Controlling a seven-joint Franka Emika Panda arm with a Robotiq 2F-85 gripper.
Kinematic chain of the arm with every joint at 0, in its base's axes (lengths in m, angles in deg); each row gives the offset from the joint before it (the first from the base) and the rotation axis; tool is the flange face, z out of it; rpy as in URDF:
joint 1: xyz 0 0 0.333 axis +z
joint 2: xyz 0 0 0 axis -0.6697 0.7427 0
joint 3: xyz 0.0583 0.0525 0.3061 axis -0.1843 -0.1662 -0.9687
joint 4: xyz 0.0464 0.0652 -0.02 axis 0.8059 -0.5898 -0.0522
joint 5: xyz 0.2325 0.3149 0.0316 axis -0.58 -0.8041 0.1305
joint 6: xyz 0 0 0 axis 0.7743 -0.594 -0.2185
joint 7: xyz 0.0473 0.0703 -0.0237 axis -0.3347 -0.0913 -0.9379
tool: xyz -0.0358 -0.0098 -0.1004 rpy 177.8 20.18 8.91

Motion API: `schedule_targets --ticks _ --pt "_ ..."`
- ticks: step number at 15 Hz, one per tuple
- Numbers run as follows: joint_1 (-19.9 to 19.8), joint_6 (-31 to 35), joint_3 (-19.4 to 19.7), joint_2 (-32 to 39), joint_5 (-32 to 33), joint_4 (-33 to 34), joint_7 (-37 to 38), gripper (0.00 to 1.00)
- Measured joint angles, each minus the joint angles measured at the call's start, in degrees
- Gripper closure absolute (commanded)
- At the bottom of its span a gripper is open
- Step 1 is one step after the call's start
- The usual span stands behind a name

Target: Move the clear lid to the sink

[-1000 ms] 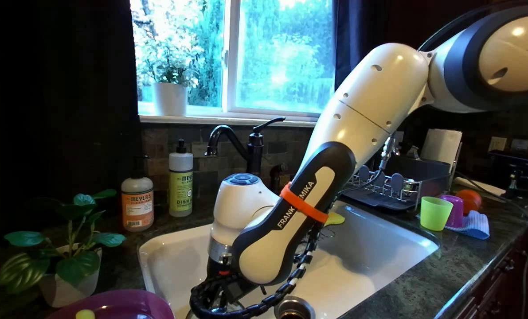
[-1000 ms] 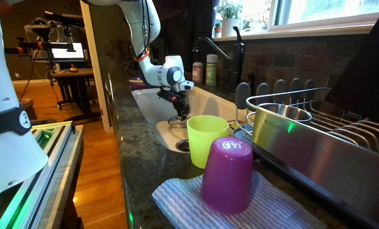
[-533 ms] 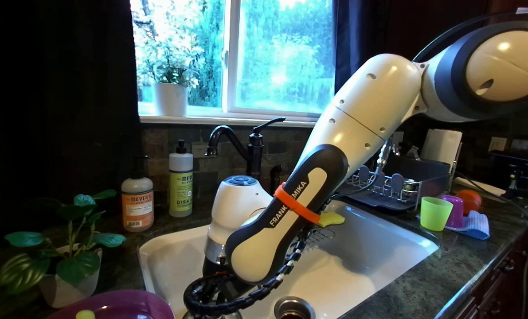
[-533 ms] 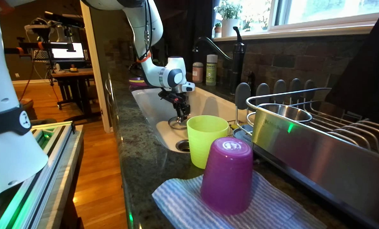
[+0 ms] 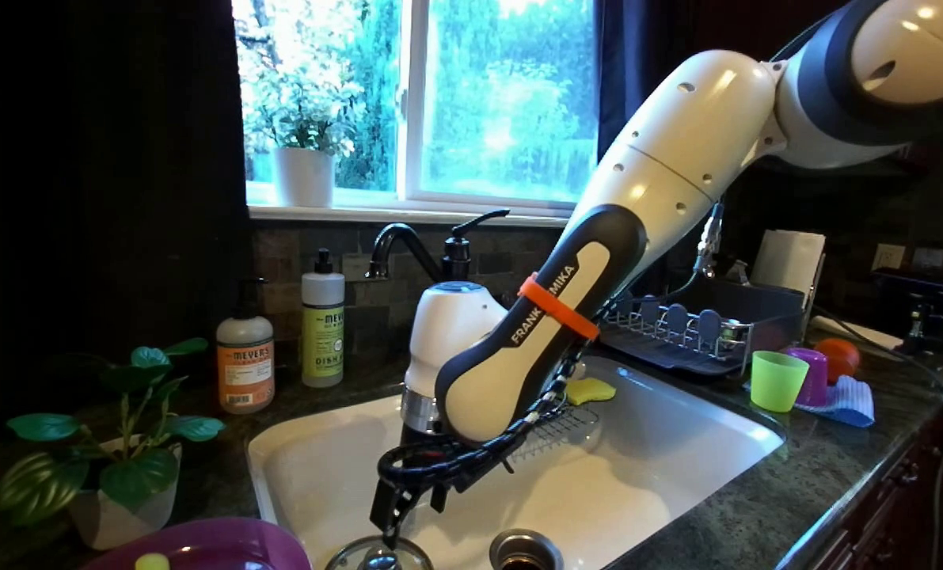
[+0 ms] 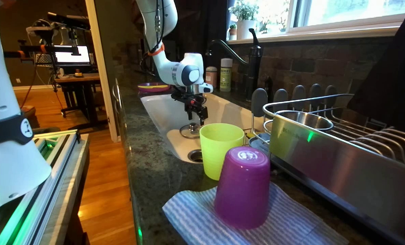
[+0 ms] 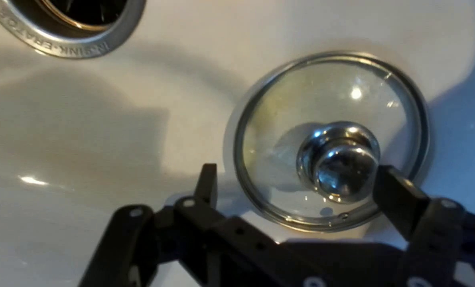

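Observation:
The clear lid (image 7: 321, 91), round glass with a metal rim and a shiny knob, lies knob up on the floor of the white sink (image 7: 181, 99). It also shows in both exterior views, as a lid (image 5: 380, 559) cut by the frame's bottom edge and as a whole lid (image 6: 190, 131). My gripper (image 7: 297, 171) hangs above it with the jaws wide apart and nothing held. In the wrist view one finger overlaps the knob's edge and the other is outside the rim. An exterior view has the gripper (image 6: 196, 119) just above the knob.
A metal drain (image 7: 73, 36) is beside the lid. A wire rack (image 5: 558, 431) with a yellow sponge (image 5: 590, 390) sits at the sink's far end. The black faucet (image 5: 455, 261) rises behind the arm. A green cup (image 6: 221, 149) and purple cup (image 6: 243, 190) stand on the counter.
The jaws have spread apart and let go of the lid's knob. After dipping slightly, the arm has risen, leaving the lid lying in the sink.

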Motion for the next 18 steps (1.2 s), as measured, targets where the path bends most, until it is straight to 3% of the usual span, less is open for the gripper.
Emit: schedule_targets --ticks 6,8,11,14,18 --pt "-9.7 2.1 -6.0 -9.6 -0.2 -16.0 -8.8 0.0" --pt "-11.8 3.8 -5.6 -13.8 -0.3 -22.0 -8.4 0.0" --pt "-11.5 11.7 -2.3 -21.8 -0.4 -31.1 -3.5 0.0" --pt "-4.7 15.0 6.3 -31.7 1.4 -38.7 5.0 0.0" --pt "8.7 11.1 24.8 -44.3 16.3 -42.5 22.1 0.0"
